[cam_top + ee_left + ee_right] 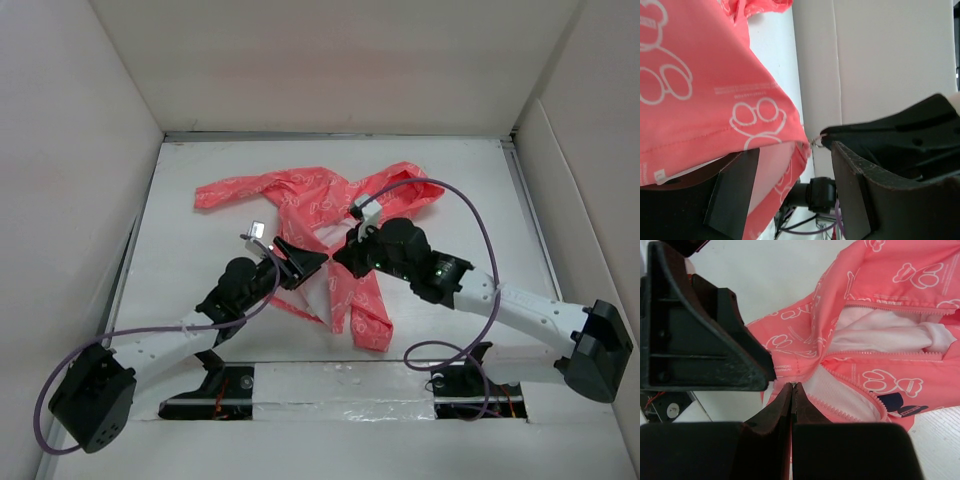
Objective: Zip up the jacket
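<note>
The coral jacket (318, 205) lies crumpled mid-bench (190, 250), unzipped with pale lining showing, the right claw (792, 388) pressed together on its zip pull (794, 384) and the left claw (796, 150) spread just beside it, hem draped over one finger.

The jacket (300, 186) is done in coral pink, printed all over with white outline cartoon shapes and tiny lettering; the lining (880, 335) is left whitish. Table (185, 250) is coloured white, cables (482, 222) purple.

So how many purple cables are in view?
2. The left arm's cable loops from base to wrist; the right arm's cable arcs over the jacket and down to its base. None seems hidden.
</note>
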Robot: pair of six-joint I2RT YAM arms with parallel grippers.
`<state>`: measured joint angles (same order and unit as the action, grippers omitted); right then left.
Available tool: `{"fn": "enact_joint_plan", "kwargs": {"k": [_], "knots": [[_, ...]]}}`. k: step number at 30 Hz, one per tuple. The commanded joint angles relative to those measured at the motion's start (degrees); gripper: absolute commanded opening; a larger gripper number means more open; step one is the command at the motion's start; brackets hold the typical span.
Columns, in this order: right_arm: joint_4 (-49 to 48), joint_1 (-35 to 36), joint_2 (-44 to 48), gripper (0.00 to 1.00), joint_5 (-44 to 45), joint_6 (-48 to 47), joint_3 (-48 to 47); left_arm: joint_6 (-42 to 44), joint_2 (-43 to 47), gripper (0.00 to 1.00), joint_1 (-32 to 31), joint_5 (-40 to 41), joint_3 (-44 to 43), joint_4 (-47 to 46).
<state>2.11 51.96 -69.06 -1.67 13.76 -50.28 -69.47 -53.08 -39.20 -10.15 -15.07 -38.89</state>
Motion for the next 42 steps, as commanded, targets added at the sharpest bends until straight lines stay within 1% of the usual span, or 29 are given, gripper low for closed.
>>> {"fn": "enact_joint_plan", "kwargs": {"k": [1, 4, 6, 8, 11, 14, 15, 16, 17, 19, 23, 27, 29, 33, 34, 36, 39, 42], "knots": [[-4.0, 0.8, 2.3, 0.00, 0.1, 0.6, 0.9, -0.3, -1.0, 0.56, -0.7, 3.6, -2.9, -4.8], [-4.1, 1.3, 2.6, 0.00, -0.1, 0.7, 1.3, -0.2, -1.5, 0.51, -1.8, 6.8, -3.4, -5.3], [-4.2, 1.9, 2.9, 0.00, -0.1, 0.8, 1.4, -0.3, -1.7, 0.45, -3.8, 10.1, -3.6, -5.3], [-4.3, 1.9, 3.1, 0.00, -0.2, 0.9, 1.9, -0.4, -2.2, 0.43, -4.6, 13.1, -3.8, -5.7], [-4.6, 2.4, 3.2, 0.00, -0.4, 1.2, 2.3, -0.6, -4.3, 0.40, -5.2, 13.6, -5.0, -6.6], [-4.6, 3.0, 3.2, 0.00, 0.1, 1.2, 2.6, -0.8, -5.7, 0.29, -5.8, 13.8, -5.1, -8.1], [-4.5, 3.0, 3.3, 0.00, 0.2, 1.2, 2.6, -0.8, -6.2, 0.21, -5.8, 13.7, -5.1, -8.4], [-4.5, 3.0, 3.4, 0.00, 0.4, 1.2, 2.7, -0.8, -6.3, 0.17, -6.3, 13.5, -5.1, -8.4], [-4.4, 3.0, 3.6, 0.00, 0.5, 1.2, 2.9, -0.8, -6.2, 0.10, -6.3, 13.7, -5.1, -8.4], [-4.4, 3.0, 3.7, 0.00, 0.6, 1.2, 2.8, -0.5, -6.0, 0.01, -6.9, 14.1, -5.0, -8.3], [-3.8, 3.0, 3.7, 0.00, 2.7, 1.3, 2.6, 1.1, -4.4, 0.00, -8.3, 14.9, -5.1, -6.0], [-2.8, 2.3, 4.2, 0.00, 5.8, 1.0, 1.9, 3.5, 0.8, 0.00, -8.9, 15.3, -3.9, -0.8], [-2.6, 1.0, 4.2, 0.00, 5.5, 0.8, 1.7, 4.6, 3.4, 0.00, -9.4, 15.1, -3.0, 2.5], [-3.1, -2.7, 3.7, 0.00, 3.3, 0.4, 1.5, 5.7, 12.0, 0.00, -9.9, 15.3, -0.3, 8.9], [-3.1, -3.8, 3.6, 0.00, 3.0, 0.1, 1.3, 5.9, 13.1, 0.00, -9.9, 15.1, -0.1, 11.4], [-3.2, -4.3, 3.3, 0.00, 2.8, -0.1, 1.0, 6.6, 15.6, 0.00, -9.9, 14.5, 0.5, 13.0], [-4.1, -6.8, 2.7, 0.00, 2.7, -0.7, -0.1, 7.7, 17.1, 0.00, -10.5, 12.6, 0.2, 15.9], [-5.4, -8.9, 2.1, 0.00, 2.5, -1.2, -1.6, 8.4, 19.0, 0.00, -10.5, 12.5, -0.1, 19.5]]}}
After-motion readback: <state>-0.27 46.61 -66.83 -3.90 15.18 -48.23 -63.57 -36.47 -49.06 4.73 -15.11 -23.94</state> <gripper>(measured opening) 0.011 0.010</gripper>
